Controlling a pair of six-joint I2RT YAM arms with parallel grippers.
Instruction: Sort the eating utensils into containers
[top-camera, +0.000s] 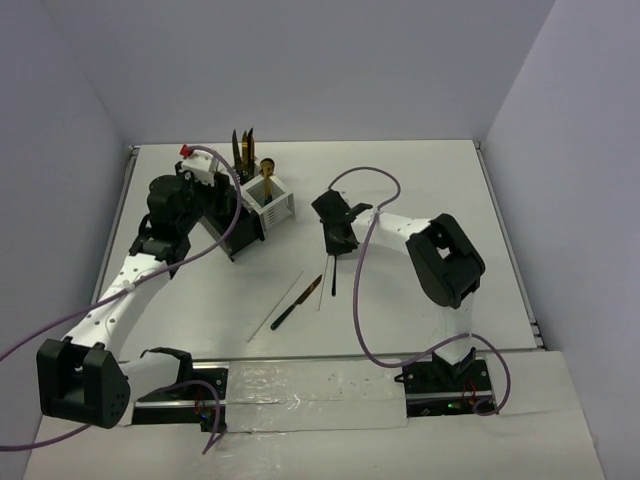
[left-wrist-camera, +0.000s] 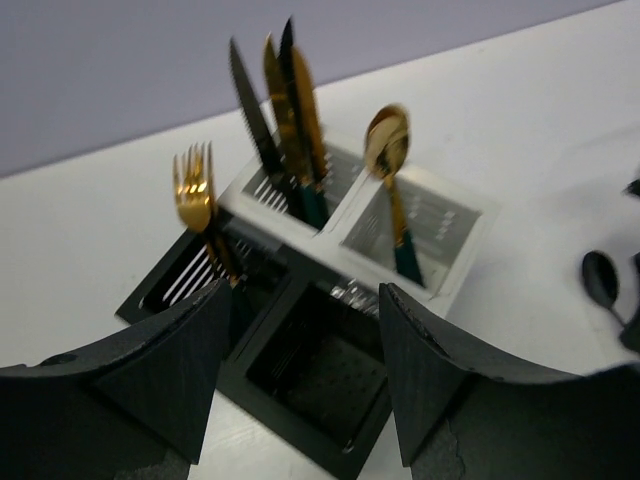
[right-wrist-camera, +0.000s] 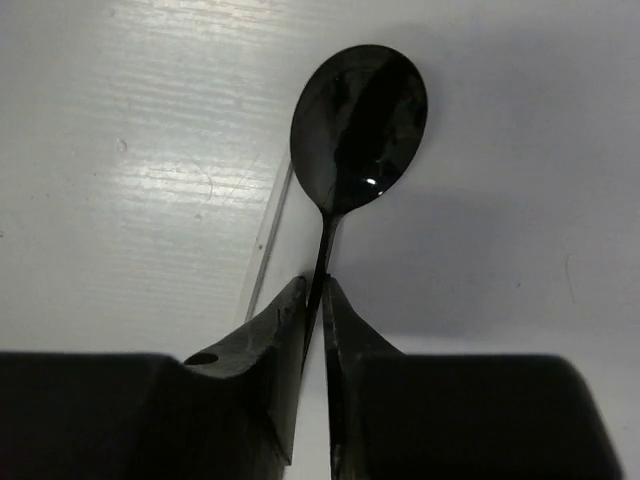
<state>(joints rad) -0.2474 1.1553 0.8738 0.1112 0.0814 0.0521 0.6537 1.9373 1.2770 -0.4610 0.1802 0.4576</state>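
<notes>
the right claw (right-wrist-camera: 313, 300) is clamped on the thin handle of a black spoon (right-wrist-camera: 360, 120), whose bowl points away from the fingers over the white table (right-wrist-camera: 120, 200), close to a pale chopstick (right-wrist-camera: 268, 235). the left claw (left-wrist-camera: 305, 300) hovers with its fingers wide apart just over the black caddy (left-wrist-camera: 285, 420), which is joined to the white caddy (left-wrist-camera: 470, 235). a gold fork (left-wrist-camera: 195, 185) stands in the black one, and knives (left-wrist-camera: 253, 110) and a gold spoon (left-wrist-camera: 387, 140) stand in the white one.
</notes>
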